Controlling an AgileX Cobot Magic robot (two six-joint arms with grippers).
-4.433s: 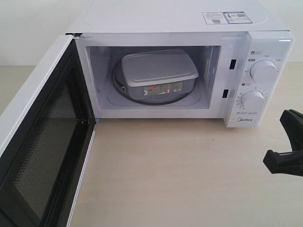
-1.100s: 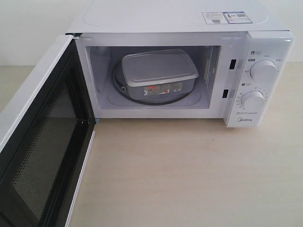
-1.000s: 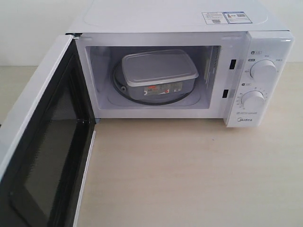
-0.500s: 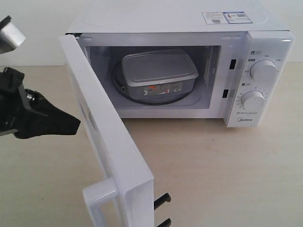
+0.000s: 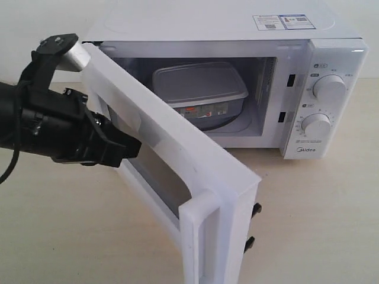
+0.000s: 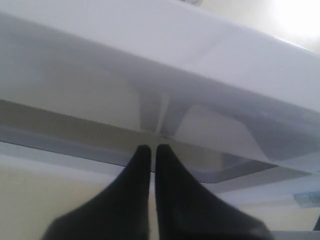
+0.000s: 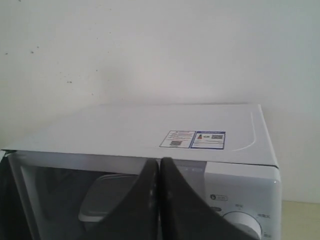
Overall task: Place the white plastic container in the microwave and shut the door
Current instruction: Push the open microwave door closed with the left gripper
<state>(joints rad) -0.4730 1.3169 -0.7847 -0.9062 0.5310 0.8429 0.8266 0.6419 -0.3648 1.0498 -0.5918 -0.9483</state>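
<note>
A pale wooden table (image 5: 314,225) fills the scene, with a plain white wall (image 5: 35,29) behind it. On the table stands a white Midea microwave (image 5: 237,29), its opening facing the exterior camera.

The door (image 5: 177,154), hinged on the left, stands about half open and angles out across the front of the oven. It blocks the lower left part of the cavity from view. Its vertical white bar handle (image 5: 198,236) is at the near edge, and two black latch hooks (image 5: 256,209) stick out from the inner face beside it.

The black left arm reaches in from the left edge. The left gripper (image 5: 127,149) has its two fingers pressed together with nothing between them, tips against the door's outer face at the dark window; the left wrist view shows the same contact (image 6: 150,150).

The right gripper (image 7: 159,165) appears only in its own wrist view, fingers closed together on nothing, held well back from the microwave and above its top.

Inside the cavity sits the white plastic container (image 5: 198,89), lid on, contents hidden, resting on the round turntable tray (image 5: 225,124). A red-marked label faces outward.

Two round white knobs (image 5: 329,89) sit one above the other on the right panel. Stickers (image 5: 282,22) lie on the top.
</note>
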